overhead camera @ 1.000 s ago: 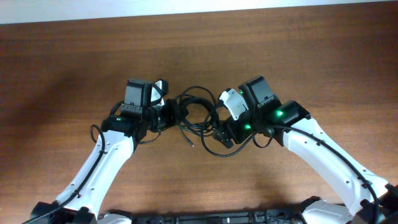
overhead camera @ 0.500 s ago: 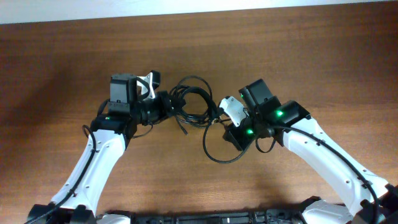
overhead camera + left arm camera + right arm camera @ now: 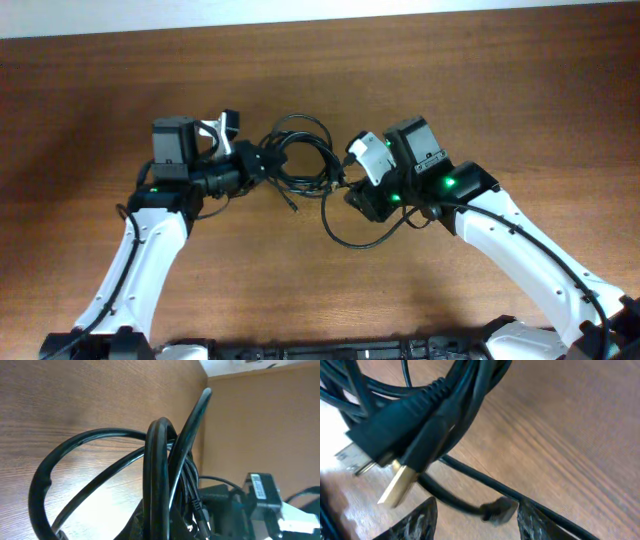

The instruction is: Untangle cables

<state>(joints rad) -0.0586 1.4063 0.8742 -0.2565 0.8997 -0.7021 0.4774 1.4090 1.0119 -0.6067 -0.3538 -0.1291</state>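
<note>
Overhead view is showing the cables (image 3: 300, 160) hanging as a tangled black bundle above the wooden table (image 3: 480, 70), between the two arms and just behind the middle. The left gripper (image 3: 258, 165) is reaching in from the left and is clamping down on the left edge of the bundle, jaws closed around several strands. The right gripper (image 3: 348, 190) is pointing at the bundle's right edge. One loose loop (image 3: 345, 238) is trailing out toward the front below the right gripper, and a free cable end (image 3: 292, 208) is hanging in the air in front of the bundle. Left wrist view is showing the cables (image 3: 160, 475) close up: several loops are arching up above the table (image 3: 75, 395) and running together into the bottom of the frame, and the fingers themselves are hiding behind the strands. The right arm (image 3: 262, 497) is showing at the lower right of that view. Right wrist view is showing the right gripper (image 3: 477, 520) with its fingers (image 3: 422, 520) standing spread apart, jaws open and clamping nothing. A thin strand ending in a small plug (image 3: 496, 510) is hanging in the air between them. Above, the cables (image 3: 465, 395) are crossing the frame, with a gold USB plug (image 3: 400, 487) and a silver plug (image 3: 352, 462) sticking out at the left.
</note>
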